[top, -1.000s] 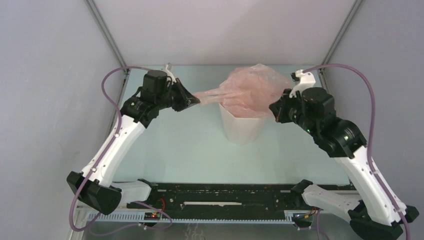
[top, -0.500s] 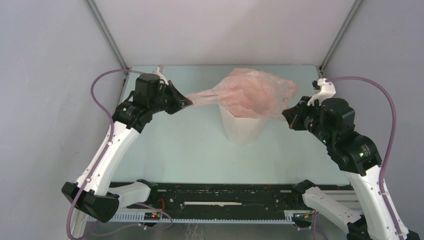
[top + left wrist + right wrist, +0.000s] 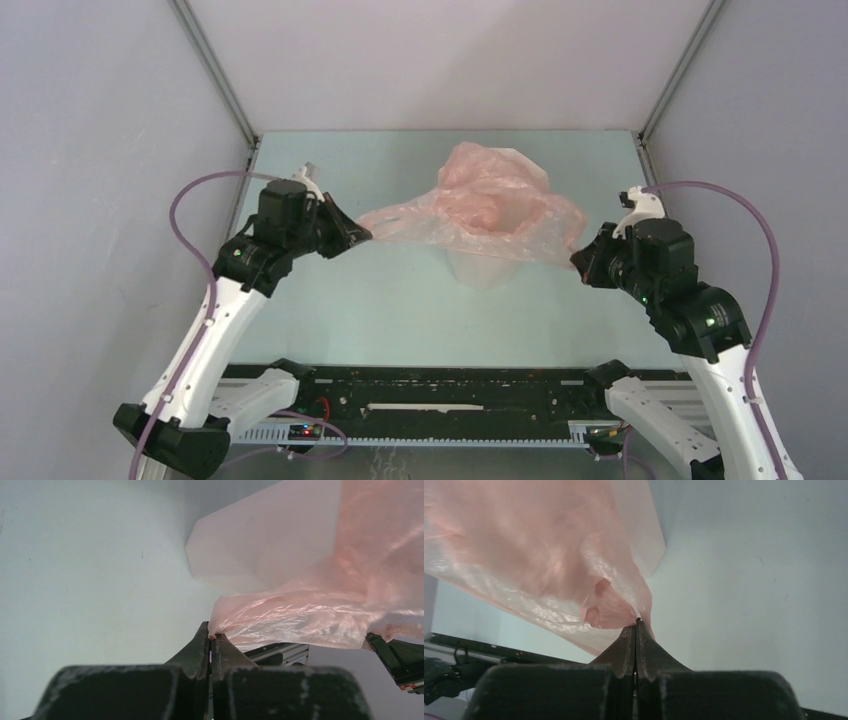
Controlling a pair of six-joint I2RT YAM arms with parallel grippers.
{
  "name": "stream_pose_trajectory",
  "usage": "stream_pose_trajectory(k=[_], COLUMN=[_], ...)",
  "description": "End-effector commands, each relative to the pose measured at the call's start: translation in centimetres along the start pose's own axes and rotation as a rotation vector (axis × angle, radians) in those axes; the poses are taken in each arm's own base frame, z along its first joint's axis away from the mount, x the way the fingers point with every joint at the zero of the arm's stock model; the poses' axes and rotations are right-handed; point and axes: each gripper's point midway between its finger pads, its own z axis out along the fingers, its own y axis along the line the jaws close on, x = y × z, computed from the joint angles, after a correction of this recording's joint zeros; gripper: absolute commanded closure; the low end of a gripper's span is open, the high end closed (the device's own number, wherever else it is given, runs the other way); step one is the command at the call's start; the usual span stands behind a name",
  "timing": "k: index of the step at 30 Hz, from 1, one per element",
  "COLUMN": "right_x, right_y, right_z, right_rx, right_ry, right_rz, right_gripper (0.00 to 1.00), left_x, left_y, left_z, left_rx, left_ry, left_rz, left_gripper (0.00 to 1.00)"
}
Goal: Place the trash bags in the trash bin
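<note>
The pale-pink trash bag (image 3: 480, 205) is stretched wide over the translucent white trash bin (image 3: 484, 270), covering its rim. On the left, my left gripper (image 3: 366, 231) is shut on the bag's left edge; in the left wrist view the film (image 3: 300, 615) runs out of the left gripper's (image 3: 212, 636) pinched tips, with the bin's wall (image 3: 260, 545) behind. To the right of the bin, my right gripper (image 3: 577, 259) is shut on the bag's right edge; the right wrist view shows a crumpled fold (image 3: 609, 607) clamped at the right gripper's (image 3: 638, 622) tips.
The bin stands mid-table on the pale green tabletop (image 3: 360, 310). Grey enclosure walls rise at the left, right and back, with metal corner posts (image 3: 215, 75). The black base rail (image 3: 440, 390) runs along the near edge.
Both grippers have moved outward and toward the near edge, pulling the bag wider and lower over the bin. The bag has flattened and spread past the rim.
</note>
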Motion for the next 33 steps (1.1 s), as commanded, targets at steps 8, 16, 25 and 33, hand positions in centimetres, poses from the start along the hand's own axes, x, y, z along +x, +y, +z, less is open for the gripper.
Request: stream_pose_trajectory(k=[8,16,25,33], right_x=[-2.6,-1.8,-4.6,-9.5], right_y=[0.0,1.5,3.3,6.3], right_z=[8.0,2.1,-2.9,-1.0], right_rx=[-0.021,-0.110,-0.190,-0.191], right_ry=[-0.021,0.012,-0.107,-0.154], right_rz=[-0.025,-0.092,-0.243,-0.462], right_gripper=[0.97,0.64,0.18,0.14], left_x=[-2.4,-1.8,-3.9,-4.5], left_y=[-2.4,-3.4,-3.7,-12.0], left_z=[8.1,3.9,-2.1,-1.4], left_rx=[0.069,0.130,0.106,0.318], left_ry=[0.060,0.038,-0.127,-0.135], left_rz=[0.040,0.168,0.340,0.669], left_gripper=[0.99,0.69,0.14,0.03])
